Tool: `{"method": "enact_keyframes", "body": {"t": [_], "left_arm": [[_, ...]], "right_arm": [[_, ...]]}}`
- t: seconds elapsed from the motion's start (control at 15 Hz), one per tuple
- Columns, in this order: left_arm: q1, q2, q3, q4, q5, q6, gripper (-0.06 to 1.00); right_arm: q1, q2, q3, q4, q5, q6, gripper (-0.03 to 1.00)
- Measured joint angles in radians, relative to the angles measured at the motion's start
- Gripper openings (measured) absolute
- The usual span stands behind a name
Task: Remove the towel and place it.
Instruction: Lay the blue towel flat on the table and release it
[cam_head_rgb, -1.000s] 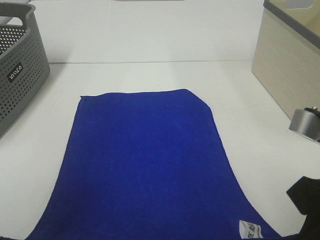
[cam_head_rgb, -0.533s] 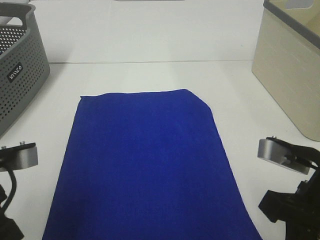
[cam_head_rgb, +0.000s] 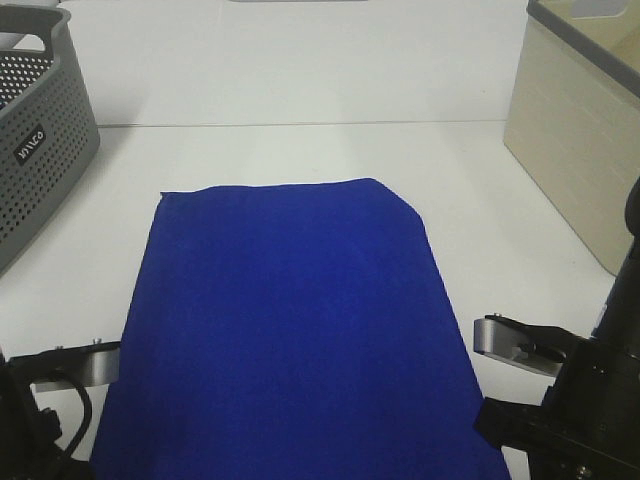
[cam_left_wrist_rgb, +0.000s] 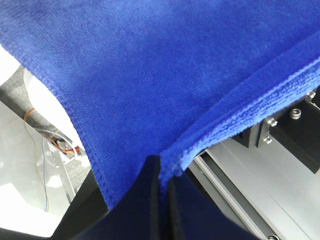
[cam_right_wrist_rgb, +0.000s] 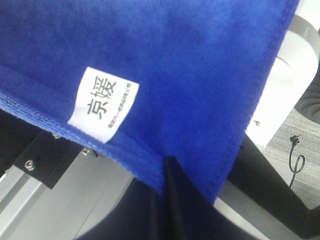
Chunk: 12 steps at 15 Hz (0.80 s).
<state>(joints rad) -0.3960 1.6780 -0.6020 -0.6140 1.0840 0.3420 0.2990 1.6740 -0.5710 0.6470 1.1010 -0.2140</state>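
Left gripper (cam_left_wrist_rgb: 162, 172), seen from the left wrist, is pinched shut on the towel (cam_left_wrist_rgb: 150, 75): its dark jaws meet on the stitched hem at a corner, and the royal-blue cloth spreads away from them across most of the view, one edge folded into a thick ridge beside the grip. A metal rail (cam_left_wrist_rgb: 280, 125) with screws shows past the cloth.

From the right wrist, the right gripper (cam_right_wrist_rgb: 167, 170) is likewise closed on the towel's hem, the jaws pressed together with the blue edge caught between them. A white tag (cam_right_wrist_rgb: 102, 105) with black characters is sewn to the hem just beside the grip.

From the high camera, the towel (cam_head_rgb: 290, 320) lies spread on the white tabletop (cam_head_rgb: 300, 150), its far edge flat and its far right corner slanted off. Its near end runs down between the left arm (cam_head_rgb: 40, 400) and the right arm (cam_head_rgb: 570, 400), which stand at its two near corners; the jaws themselves are hidden below the frame edge. A grey perforated basket (cam_head_rgb: 40, 140) sits at the far left and a beige bin (cam_head_rgb: 575, 150) at the far right, both well apart from the cloth
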Motion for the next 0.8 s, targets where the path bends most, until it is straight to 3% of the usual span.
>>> {"method": "enact_keyframes", "body": {"t": [0.27,0.53,0.67,0.8], "left_arm": [[0.006,0.018,0.005,0.041,-0.012,0.003,0.00],[-0.019,0.019,0.008,-0.079,-0.021,0.072,0.04],[-0.074,0.019,0.008,-0.109,-0.036,0.084,0.17],[-0.096,0.019,0.008,-0.085,-0.042,0.018,0.41]], "right_arm": [[-0.002,0.013,-0.001,-0.059,-0.009,-0.008,0.19],[-0.002,0.013,-0.001,-0.066,-0.009,-0.009,0.34],[-0.002,0.013,-0.001,-0.060,-0.009,-0.011,0.47],[-0.002,0.013,-0.001,-0.057,-0.009,-0.011,0.56]]}}
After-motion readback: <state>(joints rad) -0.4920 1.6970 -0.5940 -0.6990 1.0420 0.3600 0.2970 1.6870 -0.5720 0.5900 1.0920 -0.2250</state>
